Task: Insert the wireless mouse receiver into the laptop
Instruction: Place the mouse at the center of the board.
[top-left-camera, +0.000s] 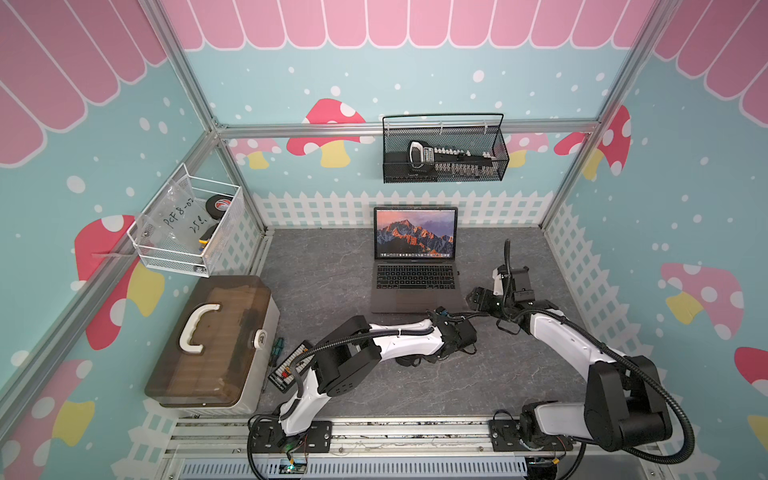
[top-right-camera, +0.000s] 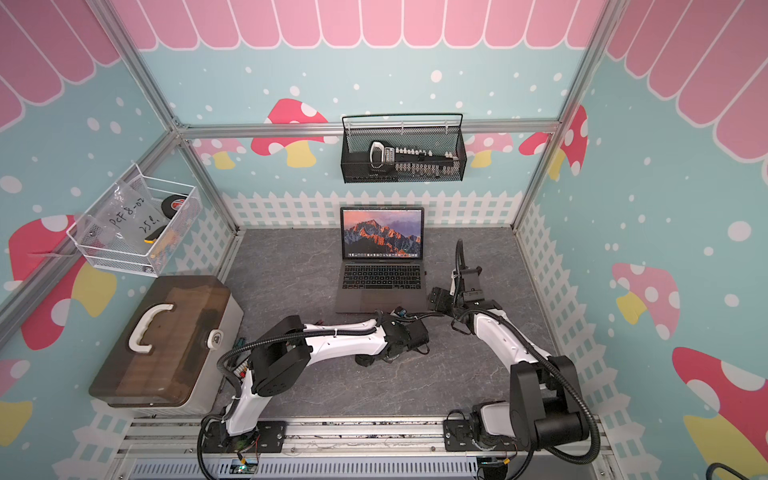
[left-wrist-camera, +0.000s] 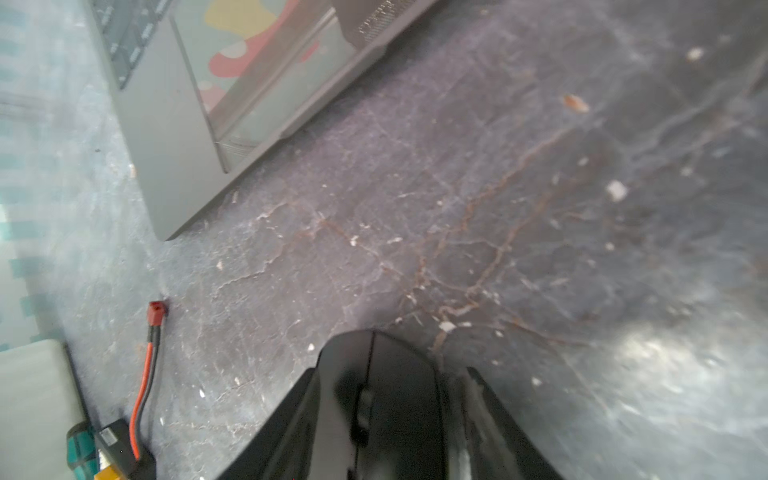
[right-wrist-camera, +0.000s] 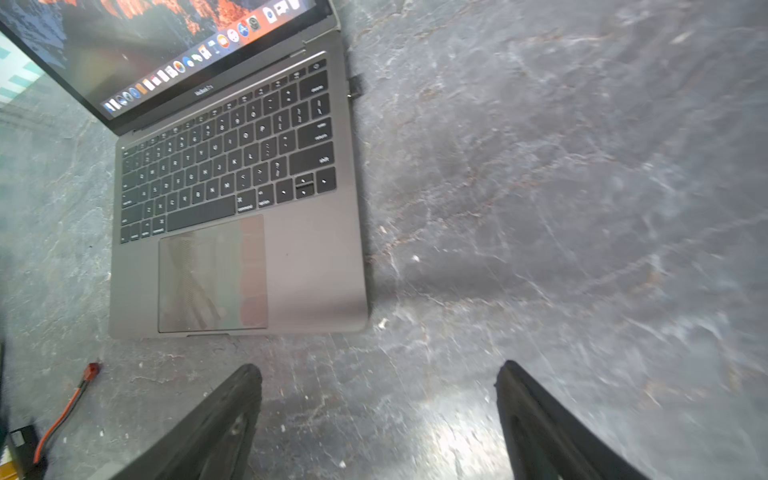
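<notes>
Black receiver far from right gripper

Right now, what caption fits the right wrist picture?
Open right claw near the laptop, with the receiver sticking out of the laptop's side.

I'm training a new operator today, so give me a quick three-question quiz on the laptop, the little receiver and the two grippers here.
1. True or false: the receiver lies loose on the table, apart from the laptop.
2. The right gripper is: A) open and empty; B) shut on the receiver; C) out of view.
3. Fill in: the black thing between the left gripper fingers is the ____.

Key: 1 false, it sticks out of the laptop's side. 2 A. 3 mouse.
</notes>
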